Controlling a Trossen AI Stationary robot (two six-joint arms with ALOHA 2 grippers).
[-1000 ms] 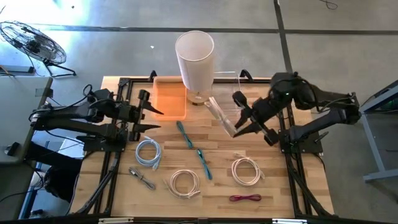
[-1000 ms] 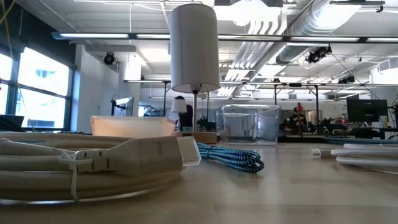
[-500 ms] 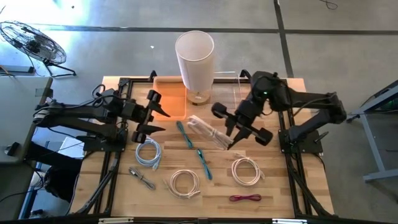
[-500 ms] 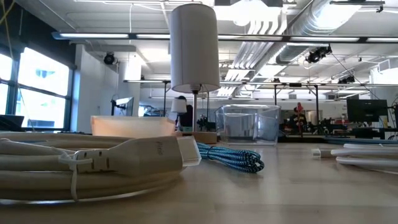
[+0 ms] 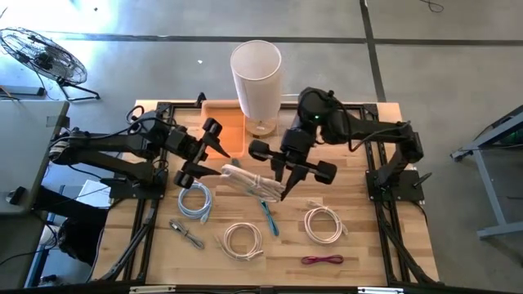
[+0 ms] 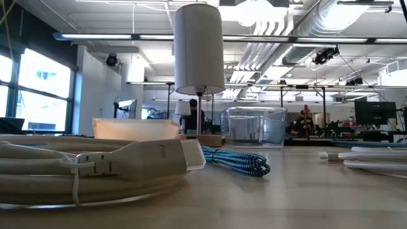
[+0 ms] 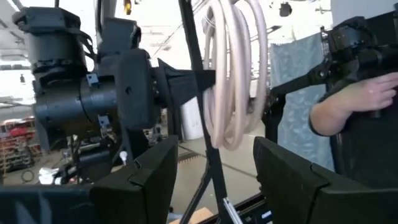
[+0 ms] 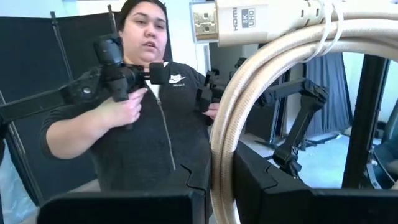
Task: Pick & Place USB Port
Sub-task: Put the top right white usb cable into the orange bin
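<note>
A coil of cream cable (image 5: 249,180), tied with a band and bearing a flat metal plug (image 8: 245,22), hangs in the air over the table's middle with my right gripper (image 5: 280,184) shut on it. My left gripper (image 5: 219,160) stands open just left of the coil, its fingers (image 7: 146,177) pointing at the coil (image 7: 233,81) without touching it. The low view shows neither gripper. My right gripper pinches the coil's bundled strands (image 8: 219,177) between its two fingers, several turns at once. The fingers come about level from the table's right side and lie across the strands. The coil is lifted clear of the table and stands out beyond the fingers, its plug at the free end.
An orange tray (image 5: 222,131), a tall white cylinder (image 5: 257,77) and a clear container (image 6: 253,126) stand at the far edge. On the table lie a blue braided cable (image 5: 263,206), three pale coils (image 5: 196,200) (image 5: 243,239) (image 5: 324,223), a grey cable (image 5: 186,233) and a red one (image 5: 323,260). A person (image 8: 149,106) stands beyond.
My right gripper has swung from the far right, by the clear container, toward the table's middle and left, turning as it went and carrying the coil clear of the table. My left gripper has moved toward the middle and tipped upward, staying open.
</note>
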